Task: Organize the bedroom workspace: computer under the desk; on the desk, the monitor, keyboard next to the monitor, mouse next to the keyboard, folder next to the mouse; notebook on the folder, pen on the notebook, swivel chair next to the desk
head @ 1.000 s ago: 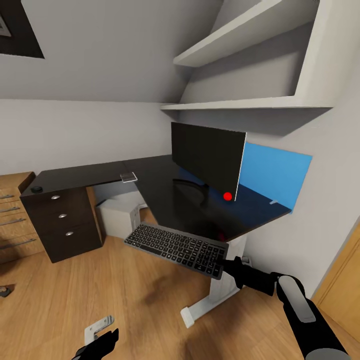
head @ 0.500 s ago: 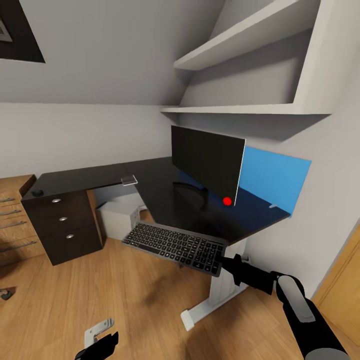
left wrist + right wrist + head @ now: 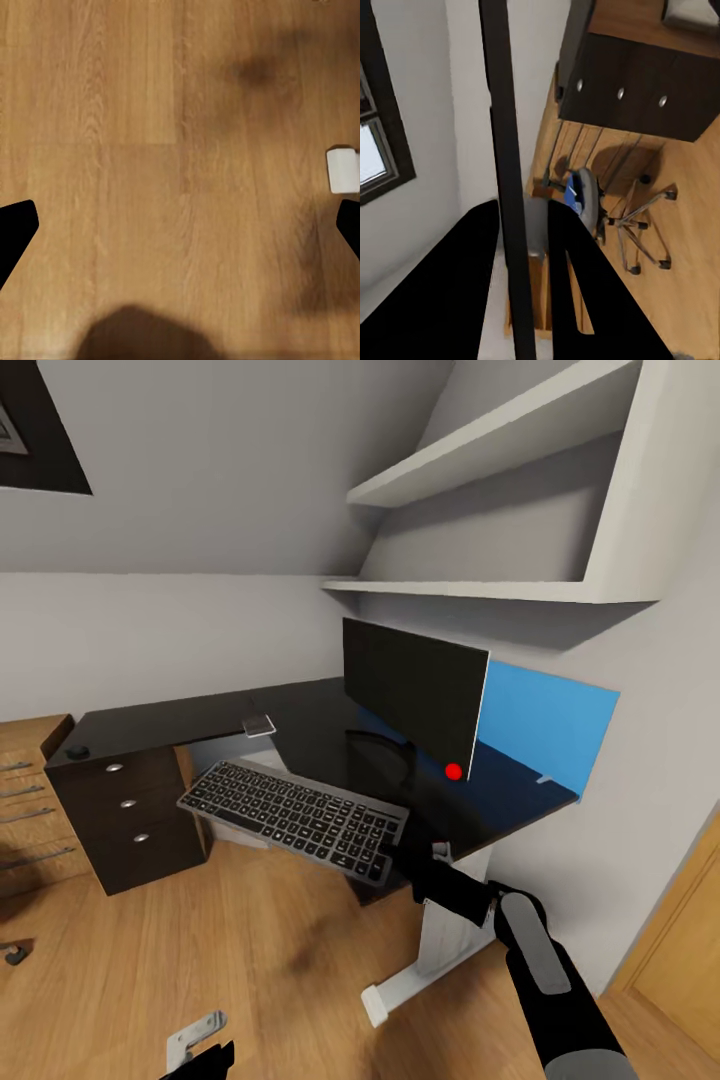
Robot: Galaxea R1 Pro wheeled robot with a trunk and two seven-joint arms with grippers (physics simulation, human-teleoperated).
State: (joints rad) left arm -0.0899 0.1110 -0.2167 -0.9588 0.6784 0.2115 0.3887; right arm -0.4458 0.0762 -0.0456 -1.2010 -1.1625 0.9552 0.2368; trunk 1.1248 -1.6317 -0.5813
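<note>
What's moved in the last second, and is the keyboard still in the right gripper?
The right gripper still clamps the keyboard by one end and has swung it leftward and up, toward the desk edge. The monitor stayed put; the left gripper stays low over the floor.

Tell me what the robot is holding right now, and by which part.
The right gripper holds the keyboard by its short right-hand end, carried in the air before the desk. The left gripper is open, holding nothing.

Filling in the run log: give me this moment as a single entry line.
right gripper: shut on keyboard, held level in air at desk front edge | left gripper: open over floor | monitor: on desk
</note>
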